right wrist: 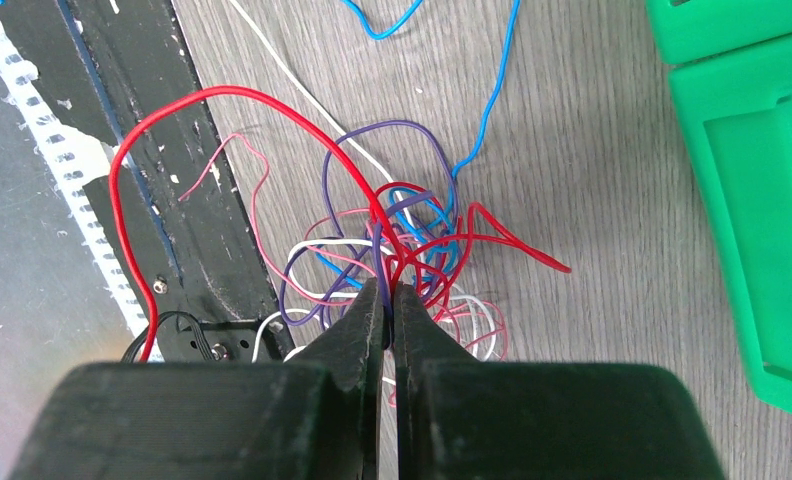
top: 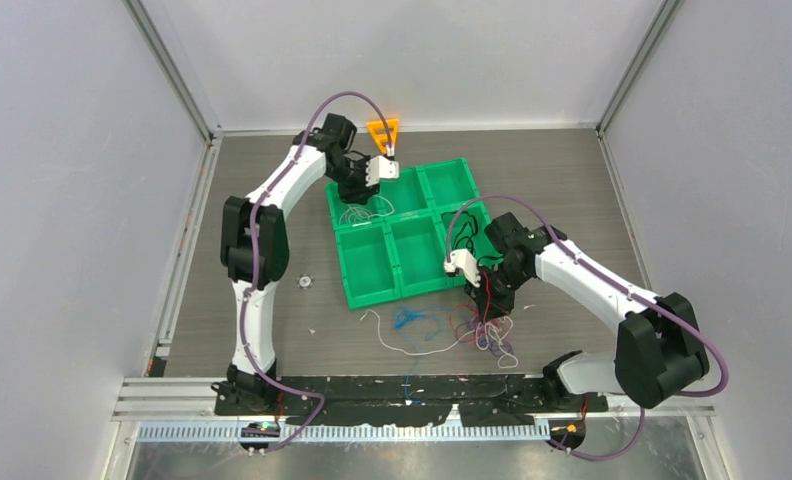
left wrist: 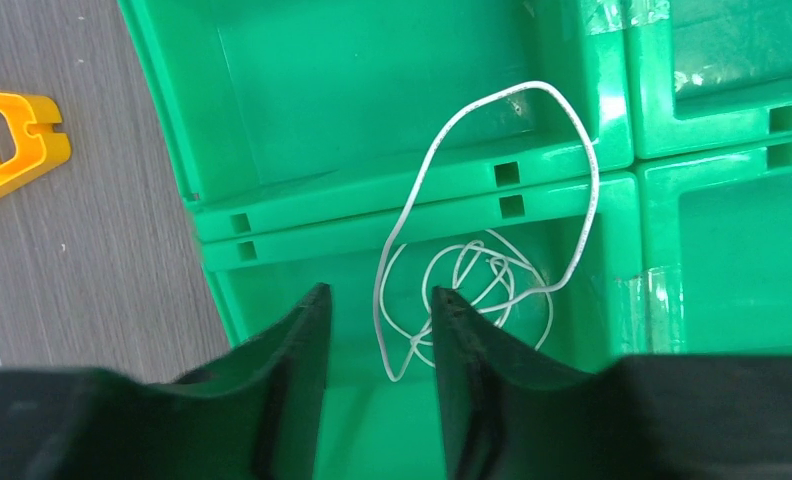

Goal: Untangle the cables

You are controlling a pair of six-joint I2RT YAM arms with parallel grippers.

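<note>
The cables lie in several places. A loose tangle (top: pixel 477 328) of red, purple, blue, pink and white strands sits on the table in front of the green tray (top: pixel 402 293). My right gripper (right wrist: pixel 389 285) stands over this tangle (right wrist: pixel 422 240), shut on a purple strand where it meets the red ones. A single white cable (left wrist: pixel 592 170) is coiled in a left compartment of the tray, with one loop lying over the divider (left wrist: pixel 372 210). My left gripper (left wrist: pixel 377 295) hovers above that compartment, open, with a strand of the white cable between its fingers.
An orange triangular piece (top: pixel 383 130) lies behind the tray, beside the left gripper (top: pixel 384 168). A small silver disc (top: pixel 303 284) rests on the table left of the tray. A black strip (top: pixel 412 385) runs along the near edge, under part of the tangle.
</note>
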